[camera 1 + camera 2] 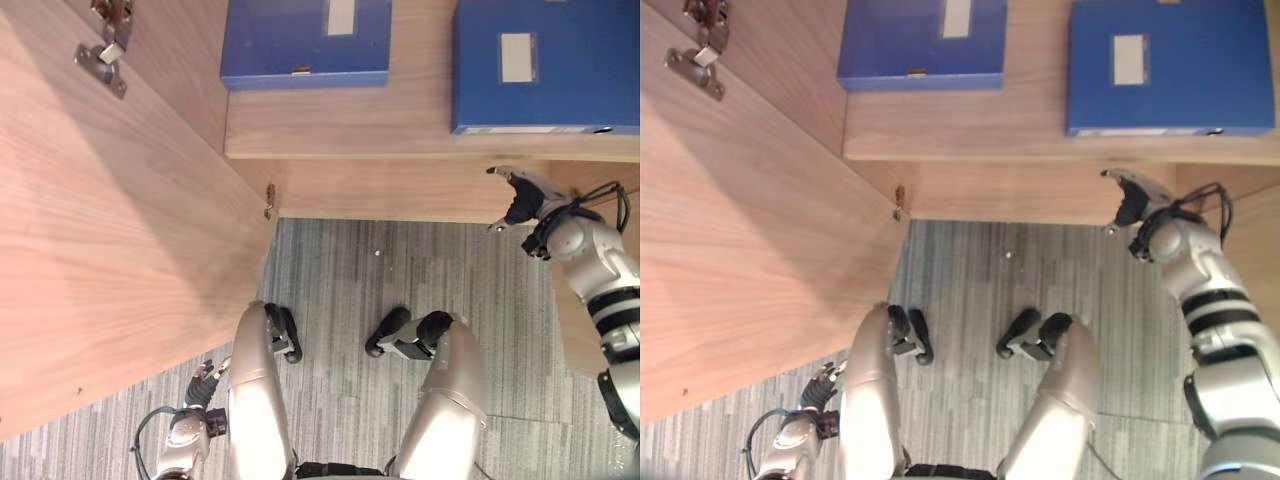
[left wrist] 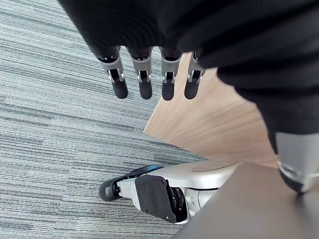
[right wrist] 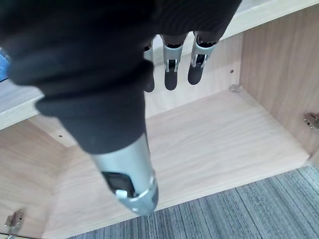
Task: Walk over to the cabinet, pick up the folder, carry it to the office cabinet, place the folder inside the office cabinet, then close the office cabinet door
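Right hand [image 1: 520, 200] is raised just below the front edge of the shelf [image 1: 400, 125], fingers loosely extended, holding nothing. Left hand [image 1: 205, 385] hangs well below the shelf, fingers [image 2: 144, 82] straight, unloaded. On the shelf lie a blue folder [image 1: 305, 40] and a second blue folder [image 1: 545, 65], apart. Cabinet door [image 1: 100, 250] stands open beside the shelf, with grey striped carpet [image 1: 340, 290] below.

From the head, steeply downward: shelf [image 1: 400, 125] across the upper frame, open door [image 1: 100, 220] at left, carpet [image 1: 340, 270] in the middle; shared almost entirely by both eyes. From the left wrist, close along the left hand [image 2: 144, 84] toward carpet and door. From the right wrist, close, facing into the lower compartment [image 3: 199, 139]
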You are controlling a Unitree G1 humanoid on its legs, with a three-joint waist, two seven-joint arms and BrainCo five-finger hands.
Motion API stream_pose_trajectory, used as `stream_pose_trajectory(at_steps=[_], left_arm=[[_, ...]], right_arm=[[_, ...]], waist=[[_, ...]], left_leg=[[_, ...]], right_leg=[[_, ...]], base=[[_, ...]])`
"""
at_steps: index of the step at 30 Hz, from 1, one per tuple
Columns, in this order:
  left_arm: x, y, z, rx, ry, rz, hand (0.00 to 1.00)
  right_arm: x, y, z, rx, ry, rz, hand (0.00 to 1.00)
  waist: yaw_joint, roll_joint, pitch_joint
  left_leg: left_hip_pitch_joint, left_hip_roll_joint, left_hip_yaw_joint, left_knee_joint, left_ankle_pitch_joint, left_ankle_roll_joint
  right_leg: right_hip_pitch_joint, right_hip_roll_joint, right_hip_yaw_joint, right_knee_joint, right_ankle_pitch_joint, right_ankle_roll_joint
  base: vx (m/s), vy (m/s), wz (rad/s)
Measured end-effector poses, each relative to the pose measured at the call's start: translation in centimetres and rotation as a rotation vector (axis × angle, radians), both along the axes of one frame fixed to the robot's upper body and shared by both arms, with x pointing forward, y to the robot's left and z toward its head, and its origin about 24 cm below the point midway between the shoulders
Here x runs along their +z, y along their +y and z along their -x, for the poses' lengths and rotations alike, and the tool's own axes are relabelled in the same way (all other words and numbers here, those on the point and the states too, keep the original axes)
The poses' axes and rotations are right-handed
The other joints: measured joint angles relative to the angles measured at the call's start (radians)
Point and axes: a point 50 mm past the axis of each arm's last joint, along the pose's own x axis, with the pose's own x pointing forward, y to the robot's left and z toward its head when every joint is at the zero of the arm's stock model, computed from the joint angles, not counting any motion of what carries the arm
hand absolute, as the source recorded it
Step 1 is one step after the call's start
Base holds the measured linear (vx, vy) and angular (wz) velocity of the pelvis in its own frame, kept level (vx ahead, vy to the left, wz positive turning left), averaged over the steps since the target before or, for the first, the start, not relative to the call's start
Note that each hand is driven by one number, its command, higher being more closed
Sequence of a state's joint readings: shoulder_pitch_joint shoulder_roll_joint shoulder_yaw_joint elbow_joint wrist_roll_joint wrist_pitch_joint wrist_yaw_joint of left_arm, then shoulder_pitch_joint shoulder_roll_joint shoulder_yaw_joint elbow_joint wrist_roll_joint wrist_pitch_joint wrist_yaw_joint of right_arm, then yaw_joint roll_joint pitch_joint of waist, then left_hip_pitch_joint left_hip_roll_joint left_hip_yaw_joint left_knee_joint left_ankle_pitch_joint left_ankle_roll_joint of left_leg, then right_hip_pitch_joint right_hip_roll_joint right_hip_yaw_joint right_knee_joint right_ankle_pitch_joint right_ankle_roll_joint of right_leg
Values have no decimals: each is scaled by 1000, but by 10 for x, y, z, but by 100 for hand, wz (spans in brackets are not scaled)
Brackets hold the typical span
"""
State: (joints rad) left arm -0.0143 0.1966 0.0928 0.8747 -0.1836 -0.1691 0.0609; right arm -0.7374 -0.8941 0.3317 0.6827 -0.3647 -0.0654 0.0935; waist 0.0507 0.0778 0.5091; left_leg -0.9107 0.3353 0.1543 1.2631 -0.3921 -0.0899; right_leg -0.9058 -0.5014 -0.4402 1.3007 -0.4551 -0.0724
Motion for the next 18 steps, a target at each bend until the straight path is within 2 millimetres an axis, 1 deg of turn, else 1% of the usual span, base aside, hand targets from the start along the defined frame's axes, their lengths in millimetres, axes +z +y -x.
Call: stream_pose_trajectory(at_steps=[2, 4, 7, 9, 11, 13, 15, 18], left_arm=[[1, 4, 0, -15, 10, -25, 0], [1, 7, 1, -24, 15, -42, 0], [2, 12, 2, -29, 24, -58, 0], [2, 17, 4, -40, 36, -75, 0], [2, 18, 4, -43, 41, -83, 0], [2, 22, 7, -40, 48, -89, 0], [2, 25, 8, -37, 52, -94, 0], [2, 25, 9, -39, 55, -98, 0]], right_arm=[[-7, -1, 5, 7, 5, -30, 0], [-12, 0, 11, 21, 13, -61, 0], [-19, 4, 17, 53, 29, -96, 0], [-19, 5, 23, 79, 30, -121, 0], [-18, 5, 26, 88, 26, -142, 0], [-19, 7, 27, 102, 37, -159, 0], [-13, 10, 29, 128, 14, -165, 0], [5, 12, 30, 146, -58, -166, 0]], waist=[[-7, -3, 1], [-12, -6, 2], [-18, -19, -1], [-22, -29, -1], [-29, -33, -1], [-35, -43, -5], [-38, -52, -4], [-38, -53, -4]], left_leg=[[14, 0, 0, 0, -4, -1], [27, 0, 1, -2, -7, -1], [41, 0, 0, -4, -10, -3], [44, 0, -2, -8, -9, -4], [44, 0, -4, -15, -9, -3], [45, -1, -3, -25, -4, -2], [45, -1, -3, -30, 0, -5], [43, -1, -4, -34, 3, -5]], right_leg=[[15, 1, -1, -2, 4, -7], [27, 2, 0, -5, 4, -8], [39, 6, 0, -9, 1, -3], [44, 10, -3, -14, 1, -2], [49, 11, -9, -22, 3, 1], [50, 12, -12, -30, 5, 4], [51, 13, -15, -33, 5, 4], [51, 13, -18, -35, 5, 4]], base=[[0, 0, 0], [0, 0, 0], [12, -41, -4], [-4, -59, -1], [-7, -55, 2], [0, -51, 1], [14, -53, 1], [25, -62, 2]])
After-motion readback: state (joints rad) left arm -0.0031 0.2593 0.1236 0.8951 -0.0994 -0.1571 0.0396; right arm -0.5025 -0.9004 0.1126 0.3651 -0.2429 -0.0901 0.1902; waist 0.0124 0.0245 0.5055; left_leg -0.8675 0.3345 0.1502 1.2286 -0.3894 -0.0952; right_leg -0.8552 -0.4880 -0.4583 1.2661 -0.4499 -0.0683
